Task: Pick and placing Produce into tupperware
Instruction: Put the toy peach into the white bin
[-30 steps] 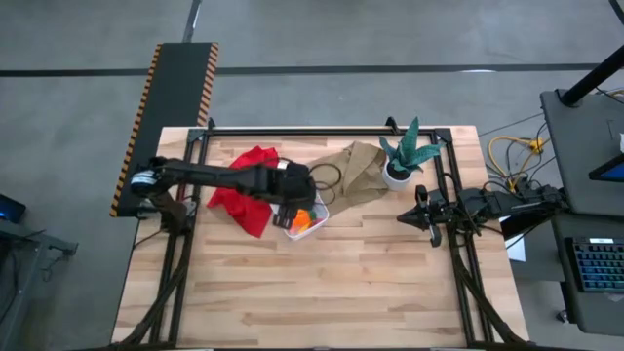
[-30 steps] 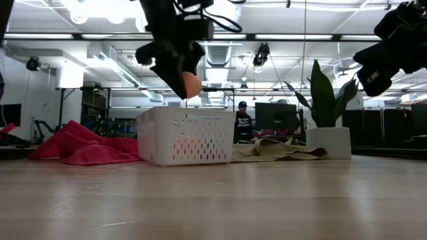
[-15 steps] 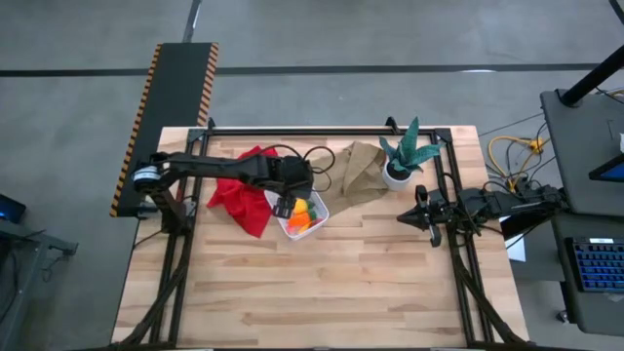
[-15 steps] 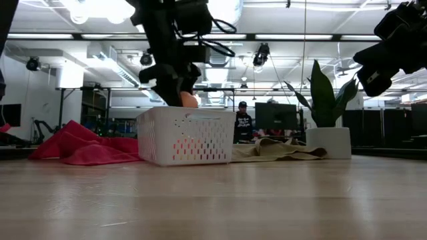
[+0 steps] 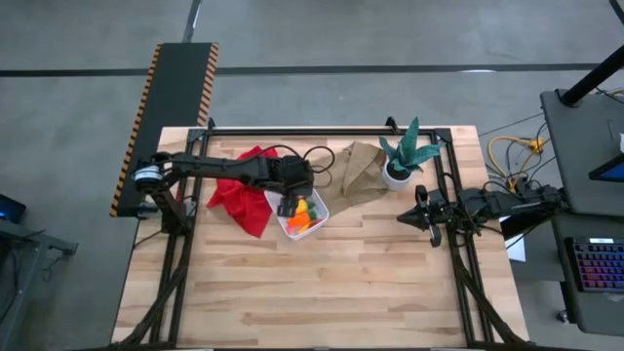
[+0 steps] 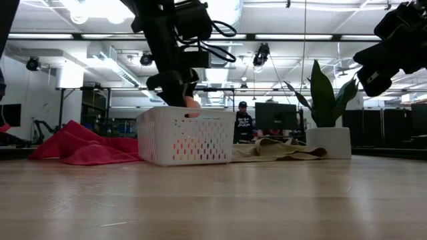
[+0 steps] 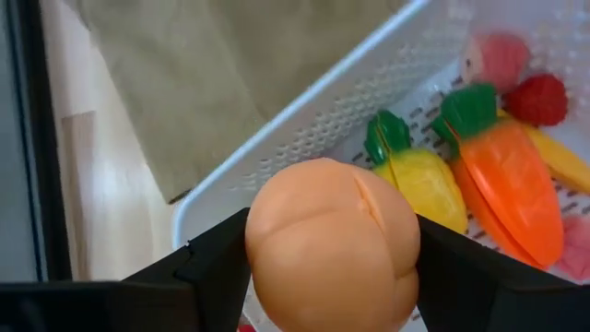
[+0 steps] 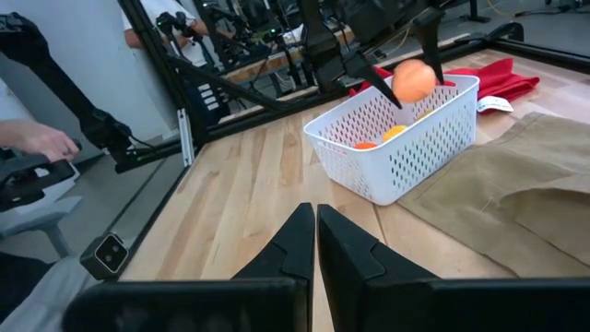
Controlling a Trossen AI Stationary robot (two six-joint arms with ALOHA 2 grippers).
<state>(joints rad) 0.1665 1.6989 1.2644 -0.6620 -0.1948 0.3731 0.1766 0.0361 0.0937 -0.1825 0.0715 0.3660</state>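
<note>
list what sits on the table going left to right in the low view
red cloth → white tupperware, with the left gripper holding the peach at its rim → brown cloth → potted plant; the right gripper hangs above at far right.

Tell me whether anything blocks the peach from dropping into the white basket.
Nothing visible does. The left gripper holds the peach at the rim of the open-topped tupperware. Inside lie a carrot, a yellow piece with a green top and berries, with room beside them. The right gripper waits apart.
</note>
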